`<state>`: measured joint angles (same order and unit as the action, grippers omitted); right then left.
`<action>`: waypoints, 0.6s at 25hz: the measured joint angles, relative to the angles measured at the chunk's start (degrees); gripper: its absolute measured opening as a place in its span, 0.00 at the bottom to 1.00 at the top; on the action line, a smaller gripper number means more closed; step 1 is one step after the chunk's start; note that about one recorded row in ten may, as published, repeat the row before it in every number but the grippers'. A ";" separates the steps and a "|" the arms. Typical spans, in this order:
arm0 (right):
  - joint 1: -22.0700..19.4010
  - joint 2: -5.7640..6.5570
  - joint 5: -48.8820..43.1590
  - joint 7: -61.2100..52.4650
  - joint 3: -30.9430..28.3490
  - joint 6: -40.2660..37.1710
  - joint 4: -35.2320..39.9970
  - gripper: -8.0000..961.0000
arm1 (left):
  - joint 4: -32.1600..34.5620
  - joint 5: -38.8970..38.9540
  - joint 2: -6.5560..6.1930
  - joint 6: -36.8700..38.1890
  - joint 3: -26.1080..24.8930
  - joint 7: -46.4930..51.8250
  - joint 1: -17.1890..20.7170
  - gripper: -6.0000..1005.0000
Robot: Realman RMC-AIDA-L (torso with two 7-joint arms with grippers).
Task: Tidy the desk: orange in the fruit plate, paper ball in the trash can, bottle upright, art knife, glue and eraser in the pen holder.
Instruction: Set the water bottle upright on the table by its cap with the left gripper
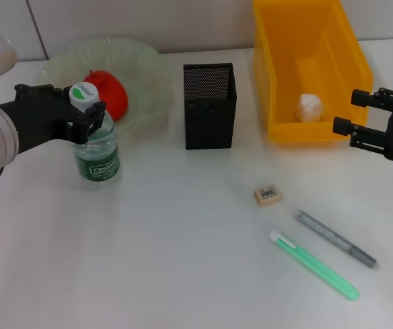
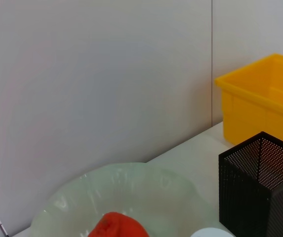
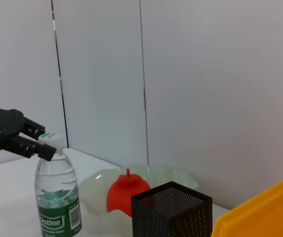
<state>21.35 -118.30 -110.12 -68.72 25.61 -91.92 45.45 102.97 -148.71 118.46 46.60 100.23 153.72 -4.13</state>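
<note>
The bottle stands upright at the left, and my left gripper is shut on its neck just under the white cap; the right wrist view shows the same grip on the bottle. Behind it the orange rests in the fruit plate. The paper ball lies inside the trash can. My right gripper hovers open beside the can's right wall, holding nothing. The pen holder stands in the middle. The eraser, a grey pen-shaped tool and a green stick lie on the table.
The white tabletop is bare at the front left and centre. A pale wall rises just behind the plate, holder and can. The left wrist view shows the plate, the holder and the can.
</note>
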 joint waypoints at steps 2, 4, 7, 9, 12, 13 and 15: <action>0.01 0.00 0.00 0.00 0.01 -0.01 -0.02 0.70 | 0.09 -0.01 0.01 0.12 0.01 0.00 0.00 0.44; 0.00 0.00 0.00 0.00 -0.02 -0.08 -0.07 0.70 | 0.27 -0.02 0.01 0.33 0.03 0.00 0.00 0.44; -0.07 0.00 0.00 0.07 0.00 -0.11 -0.13 0.70 | 0.53 -0.02 0.02 0.47 0.05 0.00 0.00 0.44; -0.22 0.00 0.00 0.16 -0.07 -0.11 -0.12 0.70 | 0.68 -0.02 0.02 0.51 0.06 0.00 0.01 0.44; -0.31 0.00 0.00 0.27 -0.14 -0.13 -0.09 0.70 | 0.86 -0.02 0.02 0.66 0.12 0.00 0.00 0.44; -0.33 0.00 0.00 0.30 -0.14 -0.15 -0.06 0.70 | 0.89 -0.01 0.02 0.75 0.14 0.00 0.00 0.44; -0.35 -0.03 0.00 0.35 -0.14 -0.17 0.00 0.70 | 0.95 -0.01 0.02 0.98 0.15 0.00 0.00 0.44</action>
<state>21.00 -118.33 -110.12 -68.37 25.47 -92.09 45.45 103.93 -148.71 118.47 47.57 100.38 153.72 -4.13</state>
